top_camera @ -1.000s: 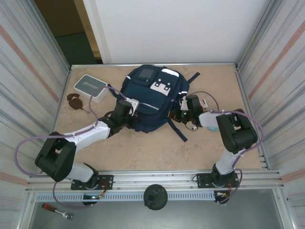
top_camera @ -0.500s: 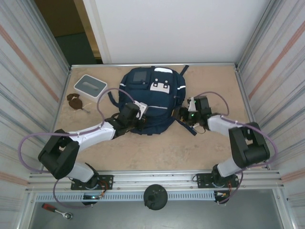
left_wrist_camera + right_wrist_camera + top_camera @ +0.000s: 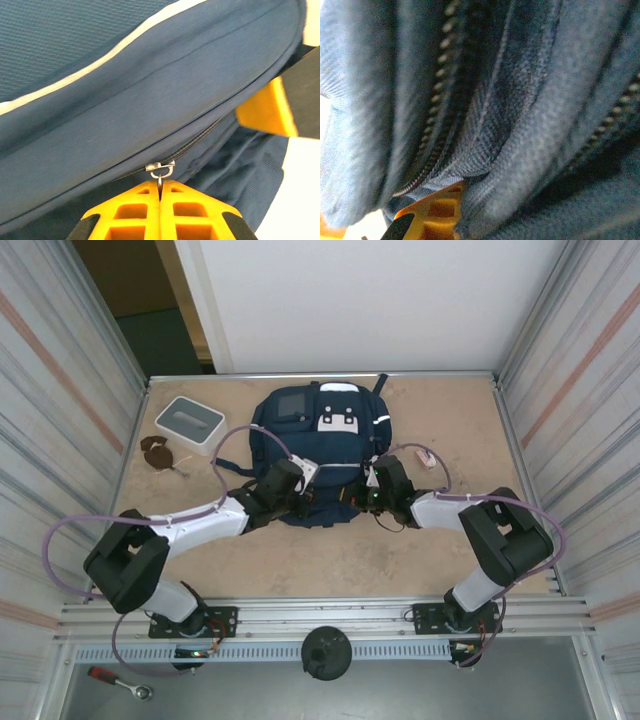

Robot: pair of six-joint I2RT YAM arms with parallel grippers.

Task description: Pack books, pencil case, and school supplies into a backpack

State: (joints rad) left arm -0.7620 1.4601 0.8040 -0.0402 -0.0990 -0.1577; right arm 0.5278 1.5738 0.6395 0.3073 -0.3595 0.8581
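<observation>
The navy backpack lies flat in the middle of the table, its grey patch toward the back wall. At its near edge my left gripper is shut, its yellow fingers pinching the metal pull ring under the zipper slider. My right gripper meets the same edge from the right. In the right wrist view one yellow finger shows, with a fold of backpack fabric clamped against it. The books, the pencil case and the school supplies are out of view.
A white-and-grey square box stands at the back left, with a small brown object beside it. A small white-and-pink piece lies right of the backpack. Metal walls close in both sides of the table.
The backpack has swung round. My left gripper slid right along its near edge. My right gripper moved left from the backpack's side and shut on the fabric.
</observation>
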